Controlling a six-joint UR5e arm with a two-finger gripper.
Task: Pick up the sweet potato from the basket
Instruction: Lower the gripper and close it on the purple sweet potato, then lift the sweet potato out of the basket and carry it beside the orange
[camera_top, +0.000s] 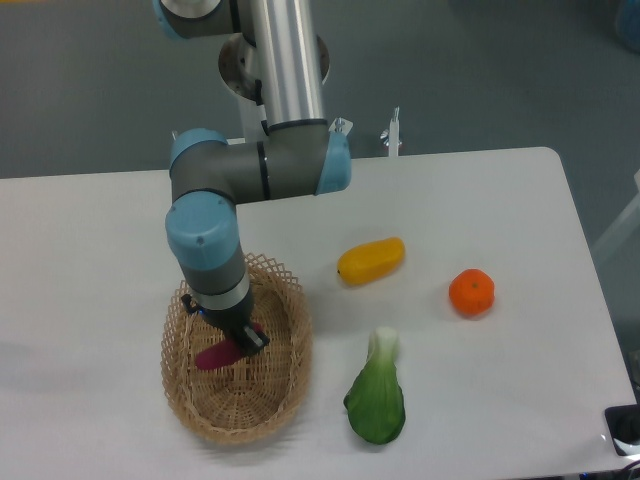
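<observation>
The oval tan wicker basket (262, 400) sits at the front left of the white table. The dark magenta sweet potato (213, 356) hangs in my gripper, lifted off the basket's bottom, its left end showing and its right part hidden by my gripper. My gripper (243, 343) reaches down into the basket from above and holds the sweet potato. Its dark fingers look closed around the sweet potato's right part, but the arm's wrist hides most of the jaws.
A yellow-orange oblong fruit (371, 260) lies right of the basket. A round orange (471, 292) sits farther right. A green leafy vegetable (377, 396) lies at the front, close to the basket's right rim. The table's front edge is near the basket.
</observation>
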